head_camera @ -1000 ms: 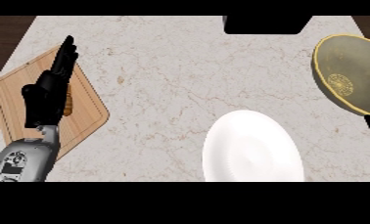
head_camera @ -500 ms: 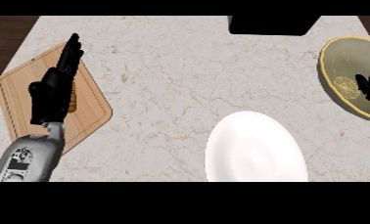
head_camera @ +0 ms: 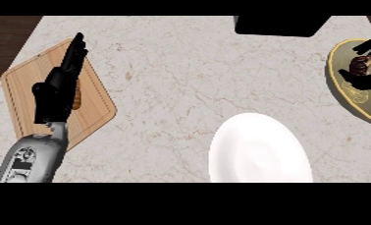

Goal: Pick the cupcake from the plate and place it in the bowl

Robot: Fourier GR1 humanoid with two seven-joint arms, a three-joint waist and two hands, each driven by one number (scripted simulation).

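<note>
The dark brown cupcake (head_camera: 359, 64) was held over the olive, gold-patterned bowl (head_camera: 342, 87) at the counter's right edge, the right hand (head_camera: 358, 78) curled around it. The white plate (head_camera: 259, 151) lay toward the near edge, left of that hand; the left hand (head_camera: 59, 84) rested unclenched over the wooden cutting board (head_camera: 94, 106).

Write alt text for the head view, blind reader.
At the right edge, the right robot hand curls around a dark cupcake over a yellow-rimmed bowl. A white plate sits on the marble counter at lower centre. The left robot hand rests open, fingers straight, over a wooden cutting board at left.
</note>
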